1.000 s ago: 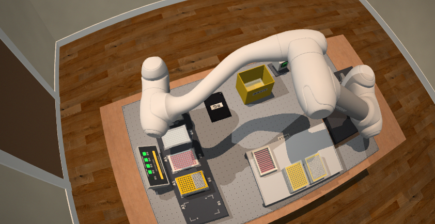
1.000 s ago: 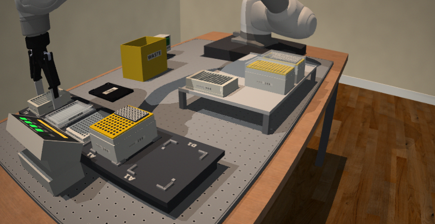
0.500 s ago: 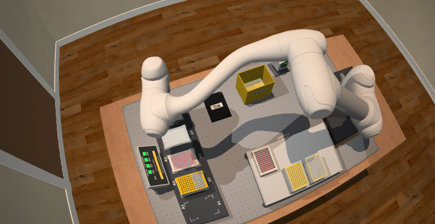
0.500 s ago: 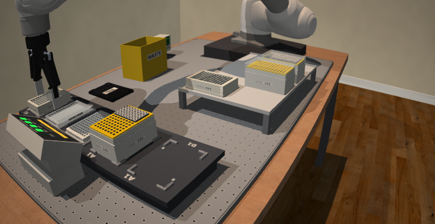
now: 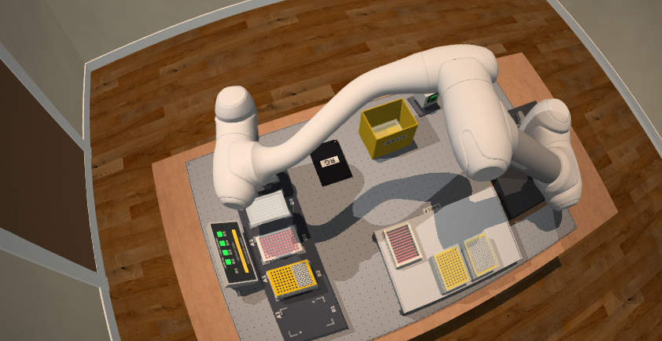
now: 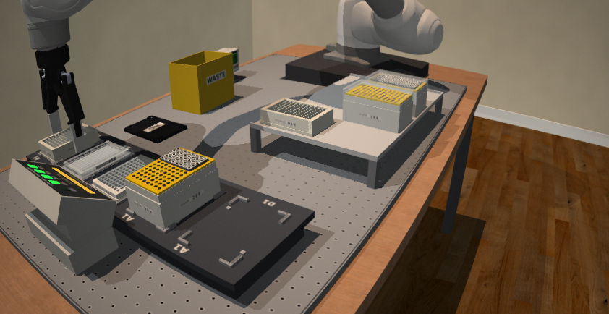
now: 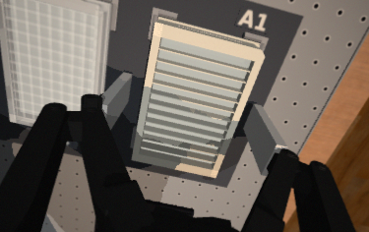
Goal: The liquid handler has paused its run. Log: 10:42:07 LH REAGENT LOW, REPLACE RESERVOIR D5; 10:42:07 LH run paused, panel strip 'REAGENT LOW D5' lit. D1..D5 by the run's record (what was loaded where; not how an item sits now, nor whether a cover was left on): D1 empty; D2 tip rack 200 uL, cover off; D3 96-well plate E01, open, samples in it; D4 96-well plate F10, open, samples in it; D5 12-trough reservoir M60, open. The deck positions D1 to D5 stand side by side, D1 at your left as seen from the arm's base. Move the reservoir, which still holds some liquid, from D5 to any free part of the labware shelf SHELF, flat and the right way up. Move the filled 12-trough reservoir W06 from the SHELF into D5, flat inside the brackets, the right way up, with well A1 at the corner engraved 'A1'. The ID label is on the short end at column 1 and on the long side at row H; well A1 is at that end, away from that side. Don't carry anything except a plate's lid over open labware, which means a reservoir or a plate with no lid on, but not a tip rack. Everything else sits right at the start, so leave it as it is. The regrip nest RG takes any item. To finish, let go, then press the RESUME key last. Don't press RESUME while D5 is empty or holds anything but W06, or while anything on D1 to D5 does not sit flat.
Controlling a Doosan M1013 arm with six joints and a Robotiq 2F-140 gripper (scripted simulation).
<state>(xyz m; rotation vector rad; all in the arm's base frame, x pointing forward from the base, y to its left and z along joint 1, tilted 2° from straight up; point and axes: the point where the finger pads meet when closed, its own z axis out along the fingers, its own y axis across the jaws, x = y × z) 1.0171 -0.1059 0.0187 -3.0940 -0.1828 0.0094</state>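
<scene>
The 12-trough reservoir (image 7: 197, 100) sits in D5 inside its brackets, one short end by the engraved 'A1' (image 7: 251, 21). It has a cream rim and grey troughs. My gripper (image 7: 190, 102) is open and straddles it, one finger pad beside each long side, with a gap on both sides. From the side, the fingers (image 6: 66, 126) reach down to the top of the reservoir (image 6: 57, 143). In the overhead view the arm's wrist (image 5: 236, 185) hides D5. A low pink-topped piece of labware (image 5: 402, 244) lies on the shelf (image 5: 443, 248); its ID cannot be read.
A clear-lidded plate (image 5: 266, 207) in D4 lies right beside D5, then a pink-welled plate (image 5: 279, 244) in D3, a yellow tip rack (image 5: 292, 277) in D2 and empty D1 (image 5: 307, 317). Two tip racks (image 5: 465, 261) stand on the shelf. The panel (image 5: 231, 253), RG nest (image 5: 332, 165) and waste bin (image 5: 388, 128) stand around.
</scene>
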